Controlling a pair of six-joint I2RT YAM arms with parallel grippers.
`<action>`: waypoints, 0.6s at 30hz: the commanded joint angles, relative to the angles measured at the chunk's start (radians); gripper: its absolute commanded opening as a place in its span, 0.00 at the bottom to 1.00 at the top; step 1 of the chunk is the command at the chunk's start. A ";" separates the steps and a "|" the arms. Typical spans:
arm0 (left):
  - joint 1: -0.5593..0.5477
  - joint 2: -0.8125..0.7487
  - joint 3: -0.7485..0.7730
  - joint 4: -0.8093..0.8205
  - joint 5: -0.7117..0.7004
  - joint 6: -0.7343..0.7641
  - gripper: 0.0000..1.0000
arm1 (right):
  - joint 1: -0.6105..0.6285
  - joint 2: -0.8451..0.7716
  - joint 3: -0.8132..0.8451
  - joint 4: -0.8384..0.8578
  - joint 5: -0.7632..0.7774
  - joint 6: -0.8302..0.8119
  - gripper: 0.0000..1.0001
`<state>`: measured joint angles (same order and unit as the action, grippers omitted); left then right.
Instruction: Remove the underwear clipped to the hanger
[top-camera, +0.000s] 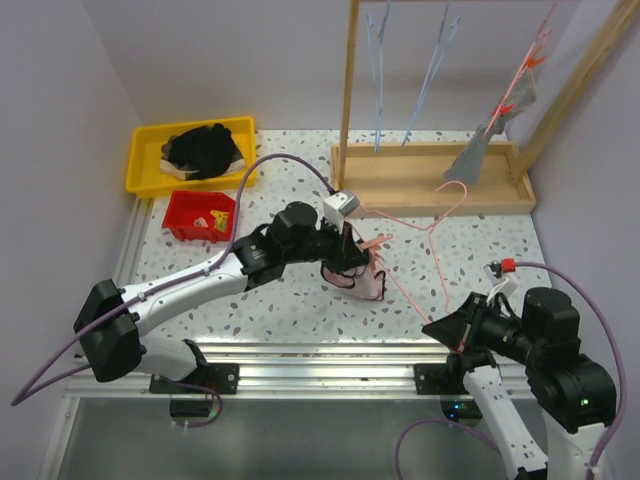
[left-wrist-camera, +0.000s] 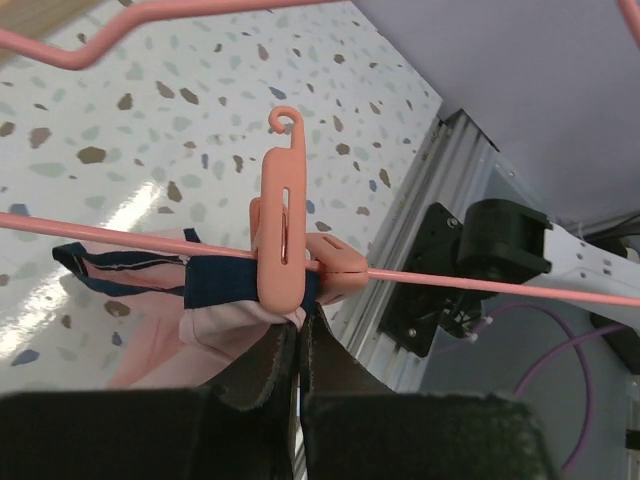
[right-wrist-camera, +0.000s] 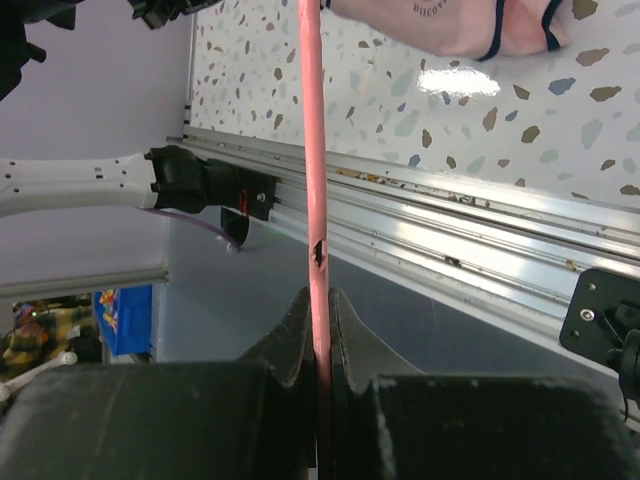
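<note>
My left pincer (left-wrist-camera: 298, 350) is pinched shut on the pink briefs (left-wrist-camera: 215, 335) right under the clip (left-wrist-camera: 285, 240), over the middle of the worktop (top-camera: 280, 300), placed to tug them free. My right pincer (right-wrist-camera: 322, 335) is clamped tight on the hanger (right-wrist-camera: 312, 150), I judge to brace it against that pull.
</note>
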<state>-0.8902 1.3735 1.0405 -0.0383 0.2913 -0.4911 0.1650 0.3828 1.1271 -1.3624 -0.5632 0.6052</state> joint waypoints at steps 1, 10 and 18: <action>-0.032 -0.002 0.012 0.087 0.040 -0.072 0.00 | 0.002 0.019 -0.018 0.052 0.060 0.027 0.00; -0.091 -0.070 -0.065 0.170 -0.006 -0.176 0.12 | 0.002 0.025 -0.044 0.029 0.259 0.093 0.00; -0.144 0.009 -0.137 0.206 -0.133 -0.271 0.45 | 0.001 0.128 0.052 0.077 0.393 -0.005 0.00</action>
<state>-1.0241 1.3651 0.9009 0.1040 0.2481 -0.7055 0.1692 0.4583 1.1149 -1.3552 -0.2626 0.6559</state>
